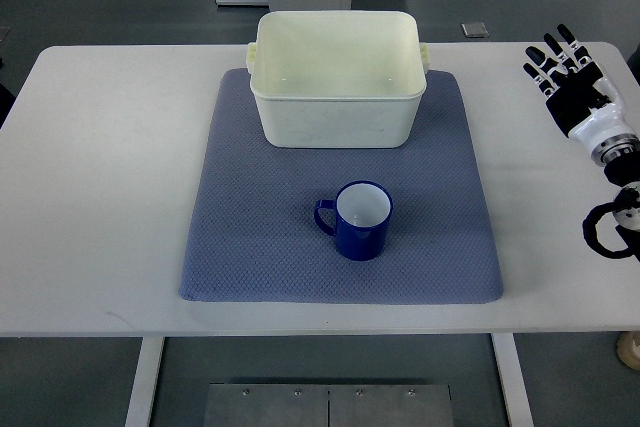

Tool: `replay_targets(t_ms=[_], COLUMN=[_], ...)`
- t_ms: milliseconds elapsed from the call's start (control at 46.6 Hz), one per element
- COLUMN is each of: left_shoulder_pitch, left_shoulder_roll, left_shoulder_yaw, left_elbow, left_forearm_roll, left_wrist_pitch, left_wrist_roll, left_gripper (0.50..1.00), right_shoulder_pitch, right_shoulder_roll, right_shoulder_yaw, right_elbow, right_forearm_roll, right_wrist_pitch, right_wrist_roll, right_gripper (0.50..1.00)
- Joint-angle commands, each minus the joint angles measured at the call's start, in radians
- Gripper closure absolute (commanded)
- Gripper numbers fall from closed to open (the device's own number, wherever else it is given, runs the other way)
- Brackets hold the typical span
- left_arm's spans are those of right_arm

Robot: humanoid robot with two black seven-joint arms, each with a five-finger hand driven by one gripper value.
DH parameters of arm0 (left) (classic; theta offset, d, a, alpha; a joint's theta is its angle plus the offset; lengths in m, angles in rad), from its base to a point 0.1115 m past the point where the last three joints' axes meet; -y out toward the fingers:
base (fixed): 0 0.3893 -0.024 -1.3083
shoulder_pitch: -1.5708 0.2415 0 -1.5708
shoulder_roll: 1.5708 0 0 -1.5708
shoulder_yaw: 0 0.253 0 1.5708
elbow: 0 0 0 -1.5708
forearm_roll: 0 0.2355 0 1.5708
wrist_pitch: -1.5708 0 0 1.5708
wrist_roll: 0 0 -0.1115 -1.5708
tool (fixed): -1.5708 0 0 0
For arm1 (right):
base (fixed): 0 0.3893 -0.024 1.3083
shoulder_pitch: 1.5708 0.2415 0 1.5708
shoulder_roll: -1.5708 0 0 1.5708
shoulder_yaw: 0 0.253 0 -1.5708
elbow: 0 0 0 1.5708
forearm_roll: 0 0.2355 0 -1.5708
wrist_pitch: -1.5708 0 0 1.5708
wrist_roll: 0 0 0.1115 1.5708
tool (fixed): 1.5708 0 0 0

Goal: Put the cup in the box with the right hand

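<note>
cup (pixel 360 219) on mat (pixel 250 247), table (pixel 100 197)

I counted one cup (pixel 359 220), one box (pixel 336 90), one mat (pixel 250 247) and one table (pixel 100 197). Only one robot hand (pixel 567 74) showed, at my right edge.

No readable text, labels, numbers, signs

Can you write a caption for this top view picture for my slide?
Blue cup stands upright on a mat before the empty box; right hand waits open, far right.
</note>
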Motion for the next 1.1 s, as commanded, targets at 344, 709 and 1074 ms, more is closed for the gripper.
replay_targets(t_ms=[344,709,1074], left_shoulder_pitch=[0.005,0.005,0.005], left_shoulder_roll=[0.000,0.000,0.000], left_shoulder_yaw=[-0.001,0.000,0.002], left_elbow=[0.000,0.000,0.000], left_forearm_roll=[0.000,0.000,0.000], left_wrist_pitch=[-0.002,-0.003,-0.003], left_wrist_roll=[0.000,0.000,0.000], left_gripper=[0.500,0.500,0.500], right_shoulder_pitch=[-0.003,-0.003,0.001], right_shoulder_roll=[0.002,0.017,0.035], right_shoulder_yaw=[0.000,-0.002,0.000], right_elbow=[-0.001,-0.023,-0.024], right_forearm_roll=[0.000,0.000,0.000], right_wrist_pitch=[0.000,0.002,0.000], right_wrist_roll=[0.000,0.002,0.000], right_gripper=[0.500,0.500,0.500])
